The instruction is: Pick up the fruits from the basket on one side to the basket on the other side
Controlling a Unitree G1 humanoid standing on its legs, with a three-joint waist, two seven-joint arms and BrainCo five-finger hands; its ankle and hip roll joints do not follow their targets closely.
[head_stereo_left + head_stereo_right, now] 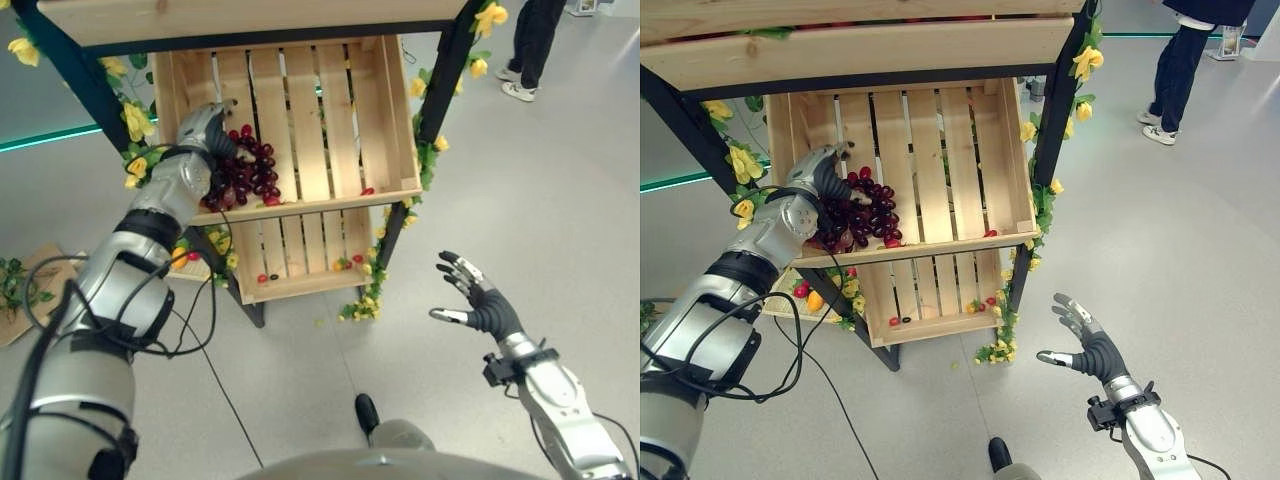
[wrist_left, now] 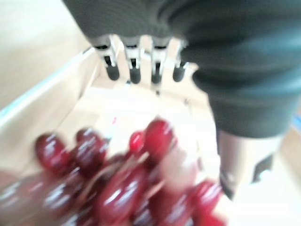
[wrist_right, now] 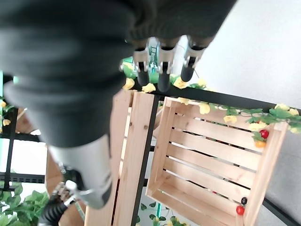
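The left hand (image 1: 205,135) reaches into the upper wooden crate (image 1: 340,120) on its left side. It sits right over a bunch of dark red grapes (image 1: 248,170). Its fingers (image 2: 134,70) look straight in the wrist view, with the grapes (image 2: 117,183) below them and blurry. From the head views the hand's cover hides part of the bunch, so it is hard to tell if the fingers touch the grapes.

The right hand (image 1: 475,295) is out to the right, over the floor, well apart from the crates. Its fingers are spread wide and it holds nothing.

A lower crate (image 1: 300,260) sits under the first one. A few small fruits (image 1: 345,262) lie at its near edge, too small to name. Yellow flowers (image 1: 135,120) climb the black frame (image 1: 440,90). Far right, a person's legs (image 1: 530,45) are cut off at the top.
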